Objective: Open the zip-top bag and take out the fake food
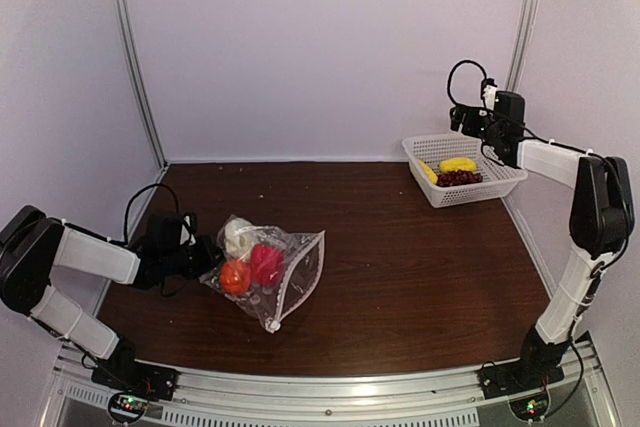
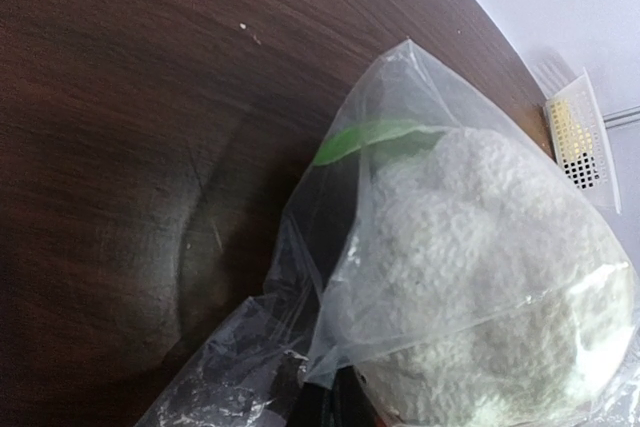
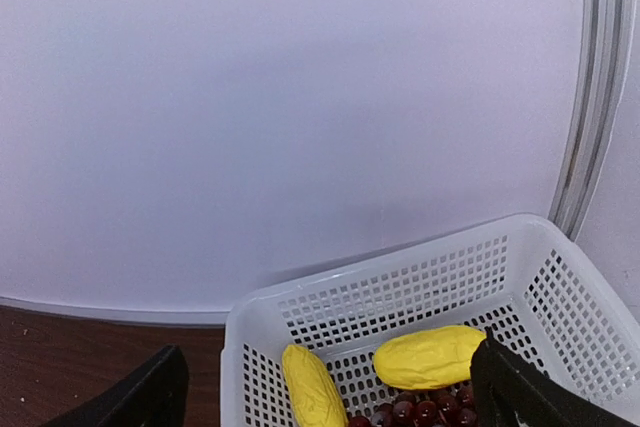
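Observation:
The zip-top bag (image 1: pixel 290 272) lies on the table at the left, its zip strip (image 1: pixel 300 282) on the right side. Inside it are fake food pieces: a white one (image 1: pixel 238 237), a red one (image 1: pixel 266 263) and an orange one (image 1: pixel 235 276). My left gripper (image 1: pixel 205 259) is shut on the bag's left edge. In the left wrist view the plastic (image 2: pixel 470 137) is bunched at my left gripper (image 2: pixel 335 402), with the white piece (image 2: pixel 470 257) close behind it. My right gripper (image 1: pixel 472 127) hangs open and empty over the basket; the right wrist view shows the right gripper (image 3: pixel 330 387) above two yellow pieces (image 3: pixel 430 357) and dark grapes (image 3: pixel 420 413).
The white mesh basket (image 1: pixel 505 185) stands at the back right against the wall, also visible as the basket (image 3: pixel 400 292) in the right wrist view. Dark wooden table (image 1: pixel 420 267) lies between bag and basket. Walls and metal posts (image 1: pixel 135 57) enclose the back and sides.

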You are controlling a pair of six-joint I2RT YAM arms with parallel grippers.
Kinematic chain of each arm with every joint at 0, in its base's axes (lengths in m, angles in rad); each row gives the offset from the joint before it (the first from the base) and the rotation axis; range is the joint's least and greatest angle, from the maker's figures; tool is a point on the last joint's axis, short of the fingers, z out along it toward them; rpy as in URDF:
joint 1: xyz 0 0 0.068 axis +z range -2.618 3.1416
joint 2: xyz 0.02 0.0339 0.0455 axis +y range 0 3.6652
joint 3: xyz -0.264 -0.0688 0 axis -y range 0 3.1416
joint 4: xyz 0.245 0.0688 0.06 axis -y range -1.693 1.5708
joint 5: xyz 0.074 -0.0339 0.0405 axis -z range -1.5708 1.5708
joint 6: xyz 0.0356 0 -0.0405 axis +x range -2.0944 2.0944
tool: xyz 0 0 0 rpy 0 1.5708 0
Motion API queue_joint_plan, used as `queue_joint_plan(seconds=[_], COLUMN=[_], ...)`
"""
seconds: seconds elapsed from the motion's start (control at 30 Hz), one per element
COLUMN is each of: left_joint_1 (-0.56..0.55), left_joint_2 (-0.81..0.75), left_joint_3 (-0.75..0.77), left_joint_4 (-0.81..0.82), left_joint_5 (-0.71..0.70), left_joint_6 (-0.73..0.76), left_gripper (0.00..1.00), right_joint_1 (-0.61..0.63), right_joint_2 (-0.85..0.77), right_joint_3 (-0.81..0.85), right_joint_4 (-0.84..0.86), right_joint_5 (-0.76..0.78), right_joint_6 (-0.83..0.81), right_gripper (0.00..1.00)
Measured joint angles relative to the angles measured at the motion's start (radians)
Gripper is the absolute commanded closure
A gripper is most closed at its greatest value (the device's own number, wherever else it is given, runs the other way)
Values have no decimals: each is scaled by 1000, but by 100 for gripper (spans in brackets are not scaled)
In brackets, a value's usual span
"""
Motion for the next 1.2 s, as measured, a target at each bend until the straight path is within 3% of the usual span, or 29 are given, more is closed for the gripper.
queue_joint_plan(seconds=[0.37, 0.6, 0.77, 0.97, 1.2], left_joint_1=[0, 0, 0, 0, 0], left_joint_2=[-19, -22, -25, -25, -25], left_joint_3=[-10, -13, -13, -13, -13], left_joint_4=[-1, -1, -1, 0, 0], left_joint_5=[2, 2, 2, 3, 4], left_joint_6=[10, 10, 10, 10, 10], left_gripper=[100, 100, 100, 100, 100], right_joint_1=[-6, 272, 457, 648, 777], right_joint_2=[-89, -255, -385, -407, -397], right_joint_3=[-110, -310, -491, -677, -720], right_joint_4=[102, 50, 55, 72, 111], right_joint_5=[-327, -328, -323, -302, -285], right_joint_6=[180, 209, 237, 286, 323], right_gripper=[1, 7, 18, 33, 44])
